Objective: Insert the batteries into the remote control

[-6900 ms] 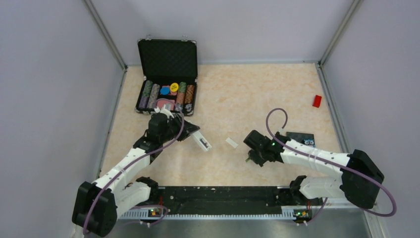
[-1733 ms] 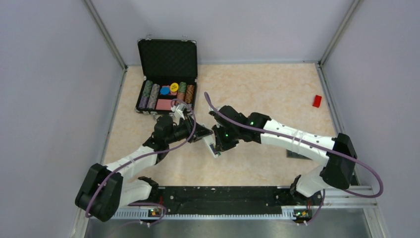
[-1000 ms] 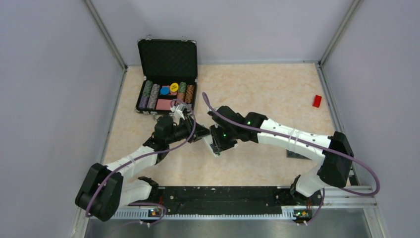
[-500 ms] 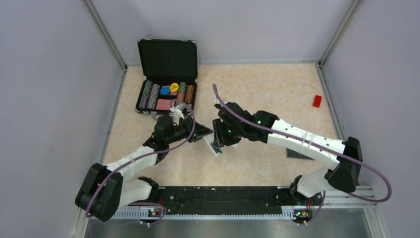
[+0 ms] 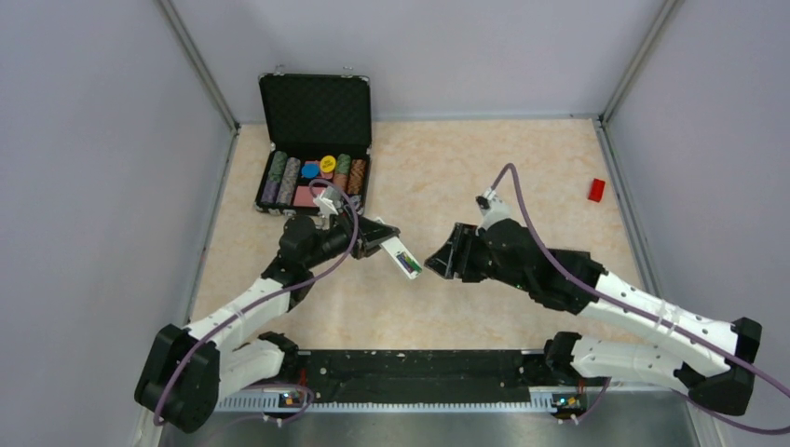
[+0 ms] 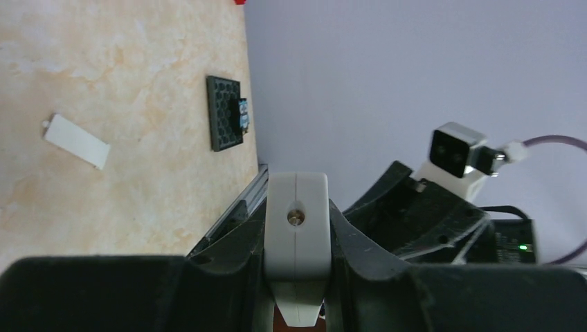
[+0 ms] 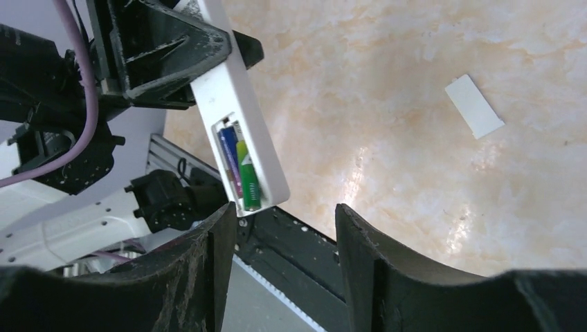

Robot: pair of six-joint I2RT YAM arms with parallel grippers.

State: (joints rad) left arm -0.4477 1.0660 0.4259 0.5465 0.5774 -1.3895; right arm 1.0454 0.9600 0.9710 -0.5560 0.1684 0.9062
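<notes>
Tilting the remote control [image 7: 244, 117], pinched in the left tool [image 5: 373, 239], could spill the batteries [image 7: 241, 171] from its uncovered recess; the right tool [image 5: 442, 261] hangs spread and empty to its right.

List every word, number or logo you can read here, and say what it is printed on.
No text is legible in any view.
On the green battery in the remote control: side print, too blurred.
On the purple battery: pale print, too blurred.
On the poker chips: face markings, too small.
On the black plate: blue-and-white batteries, print too small.
</notes>
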